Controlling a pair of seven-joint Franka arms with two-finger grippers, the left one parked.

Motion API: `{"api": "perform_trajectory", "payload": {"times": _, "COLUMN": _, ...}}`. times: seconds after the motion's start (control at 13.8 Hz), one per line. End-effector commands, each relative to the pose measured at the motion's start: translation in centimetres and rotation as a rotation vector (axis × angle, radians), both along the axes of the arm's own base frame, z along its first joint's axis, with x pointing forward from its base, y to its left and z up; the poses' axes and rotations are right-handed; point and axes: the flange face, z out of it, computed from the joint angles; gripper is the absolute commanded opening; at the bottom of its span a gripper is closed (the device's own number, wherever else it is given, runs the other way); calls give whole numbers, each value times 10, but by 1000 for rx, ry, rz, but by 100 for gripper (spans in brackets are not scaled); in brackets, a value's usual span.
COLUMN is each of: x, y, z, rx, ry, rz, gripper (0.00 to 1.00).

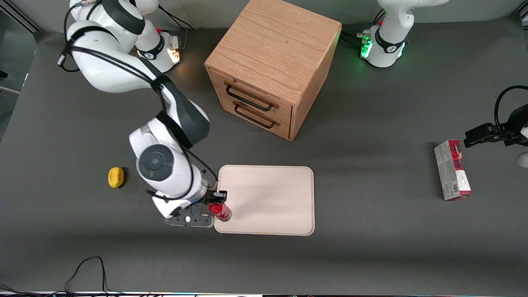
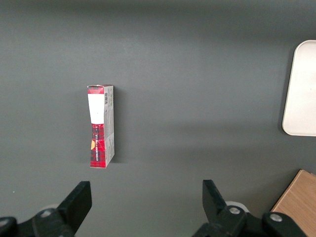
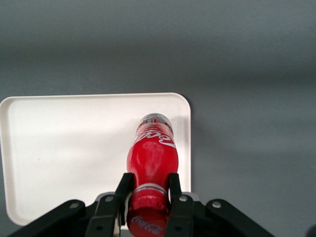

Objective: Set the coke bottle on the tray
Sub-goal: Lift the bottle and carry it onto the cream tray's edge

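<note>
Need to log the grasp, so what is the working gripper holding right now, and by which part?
The gripper is shut on the coke bottle, clamping its neck just below the cap, over the tray near one corner.

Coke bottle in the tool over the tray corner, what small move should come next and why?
Probably lower it straight down and then open. The tool is shut on the coke bottle near its cap, and the bottle's base hangs over the tray, just inside the rim by a corner. Nudging slightly toward the tray's middle first might be safer.
</note>
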Motion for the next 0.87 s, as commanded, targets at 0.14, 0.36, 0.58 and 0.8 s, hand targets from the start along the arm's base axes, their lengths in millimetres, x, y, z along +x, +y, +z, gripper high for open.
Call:
{"api": "perform_trajectory", "payload": {"times": 0.14, "x": 13, "y": -5, "z": -31, "rx": -15, "ry": -22, "rz": -23, "gripper": 0}}
{"api": "perform_trajectory", "payload": {"times": 0.36, "x": 14, "y": -5, "z": -44, "rx": -22, "ry": -28, "rz": -17, "gripper": 21}}
{"api": "perform_trajectory", "payload": {"times": 0.58, "x": 15, "y": -3, "z": -45, "rx": -9, "ry": -54, "rz": -20, "gripper": 100}}
{"api": "perform_trajectory", "payload": {"times": 0.8, "x": 16, "y": -8, "z": -26, "rx": -19, "ry": -73, "rz": -20, "gripper": 100}}
